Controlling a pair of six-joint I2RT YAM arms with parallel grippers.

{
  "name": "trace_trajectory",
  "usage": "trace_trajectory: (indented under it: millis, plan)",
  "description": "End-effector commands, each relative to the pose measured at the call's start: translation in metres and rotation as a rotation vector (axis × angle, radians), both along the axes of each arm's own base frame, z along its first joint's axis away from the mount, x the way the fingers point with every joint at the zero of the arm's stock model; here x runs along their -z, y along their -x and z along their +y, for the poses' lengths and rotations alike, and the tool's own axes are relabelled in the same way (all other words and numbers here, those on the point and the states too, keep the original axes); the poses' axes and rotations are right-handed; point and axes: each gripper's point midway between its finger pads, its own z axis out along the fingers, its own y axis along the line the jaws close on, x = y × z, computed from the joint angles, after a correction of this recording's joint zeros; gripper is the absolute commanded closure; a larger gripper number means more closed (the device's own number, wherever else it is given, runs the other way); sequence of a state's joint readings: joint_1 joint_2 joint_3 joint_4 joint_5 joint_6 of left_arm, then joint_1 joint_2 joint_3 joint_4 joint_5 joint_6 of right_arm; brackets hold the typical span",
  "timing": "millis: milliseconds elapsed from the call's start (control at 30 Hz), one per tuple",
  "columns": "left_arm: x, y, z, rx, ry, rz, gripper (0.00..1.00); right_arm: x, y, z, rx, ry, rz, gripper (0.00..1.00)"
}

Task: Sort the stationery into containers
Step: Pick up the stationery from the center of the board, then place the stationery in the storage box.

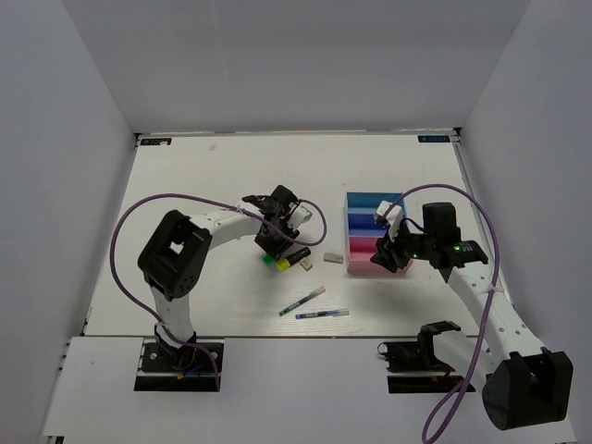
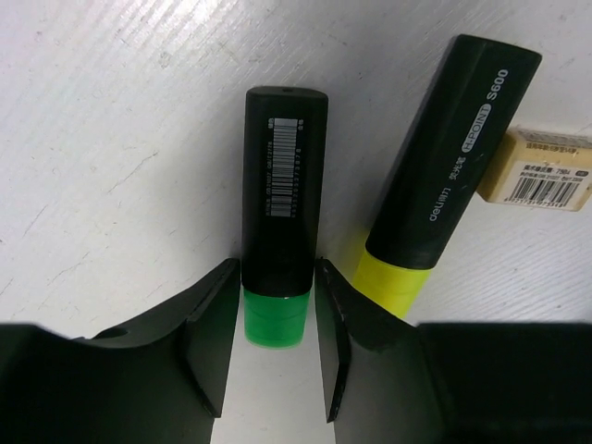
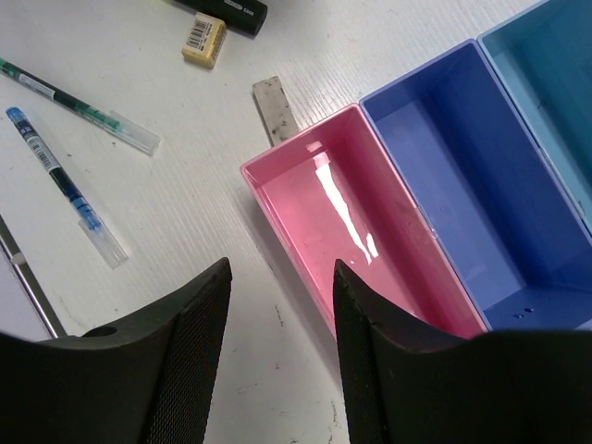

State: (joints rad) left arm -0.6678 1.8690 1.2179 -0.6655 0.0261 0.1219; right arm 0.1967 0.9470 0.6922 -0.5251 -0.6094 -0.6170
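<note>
My left gripper (image 2: pixel 276 270) (image 1: pixel 275 246) is low over the table, its jaws around the green highlighter (image 2: pixel 282 203), which lies flat with its green cap (image 1: pixel 266 261) between the fingers. The yellow highlighter (image 2: pixel 444 166) (image 1: pixel 294 261) lies just right of it, touching a pale barcode eraser (image 2: pixel 541 171) (image 3: pixel 205 39). My right gripper (image 3: pixel 279 277) (image 1: pixel 388 254) is open and empty above the near left corner of the pink bin (image 3: pixel 277 176). The darker blue bin (image 3: pixel 462 83) and the pink bin look empty. The purple highlighter is not in view.
A grey eraser (image 1: pixel 333 257) (image 3: pixel 275 109) lies just left of the organiser (image 1: pixel 351 222). The greenish pen (image 1: pixel 302 302) (image 3: pixel 79 106) and the blue pen (image 1: pixel 322 314) (image 3: pixel 65 185) lie nearer the front. The light blue bin (image 3: pixel 564 55) is the farthest one.
</note>
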Motion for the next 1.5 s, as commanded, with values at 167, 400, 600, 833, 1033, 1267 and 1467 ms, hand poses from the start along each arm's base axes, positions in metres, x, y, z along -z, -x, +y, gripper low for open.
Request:
trace_trajectory:
  millis: [167, 400, 600, 833, 1033, 1267, 1467]
  plan:
    - [0.015, 0.002, 0.001, 0.018, -0.035, 0.006, 0.66, -0.016, -0.003, 0.004, -0.022, -0.024, -0.040, 0.48]
    - [-0.017, -0.013, -0.007, -0.006, 0.006, -0.083, 1.00, -0.017, -0.002, 0.002, -0.017, -0.019, -0.045, 0.51]
    - [-0.099, -0.039, -0.056, 0.076, 0.168, -0.260, 1.00, -0.021, -0.015, -0.005, 0.058, -0.001, -0.093, 1.00]
    - [-0.156, -0.054, -0.142, 0.289, 0.345, -0.422, 1.00, -0.023, -0.033, -0.022, 0.176, 0.047, -0.160, 1.00]
    - [-0.173, -0.075, -0.201, 0.362, 0.518, -0.463, 1.00, -0.037, -0.051, -0.041, 0.303, 0.086, -0.255, 1.00]
    - [-0.170, -0.101, -0.245, 0.402, 0.635, -0.533, 1.00, -0.041, -0.058, -0.051, 0.351, 0.112, -0.300, 1.00]
    - [-0.158, -0.113, -0.263, 0.372, 0.678, -0.536, 1.00, -0.041, -0.060, -0.055, 0.364, 0.128, -0.312, 1.00]
